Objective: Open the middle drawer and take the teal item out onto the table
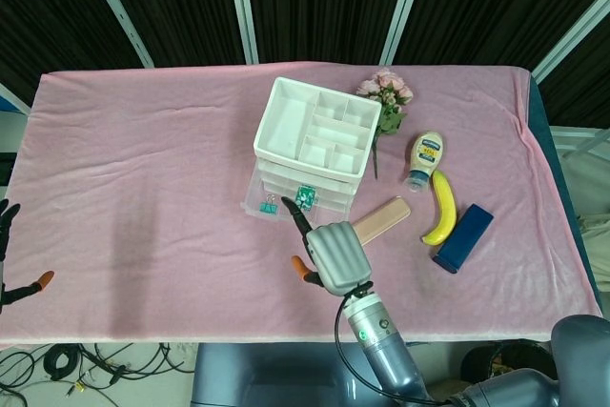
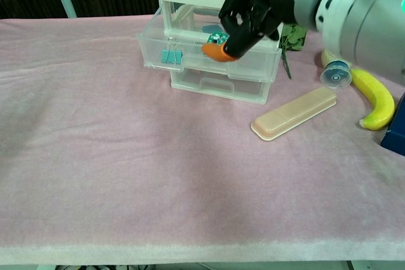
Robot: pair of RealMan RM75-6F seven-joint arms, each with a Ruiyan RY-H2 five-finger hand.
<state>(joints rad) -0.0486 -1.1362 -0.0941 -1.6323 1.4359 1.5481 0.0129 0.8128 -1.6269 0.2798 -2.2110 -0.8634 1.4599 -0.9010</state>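
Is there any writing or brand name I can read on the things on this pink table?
Squeeze bottle: its blue label carries print, too small and blurred to read.
Small teal circuit board in the open drawer: markings too small to read.
Nothing else shows any text.

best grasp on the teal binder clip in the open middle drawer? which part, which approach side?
Probably from above, since the middle drawer is pulled out and open-topped. Pinch the teal binder clip across its teal body or by the wire handles sticking up from it. It sits at the drawer's front left, behind the clear front wall, so a frontal approach is blocked. The right hand hovers just right of it.
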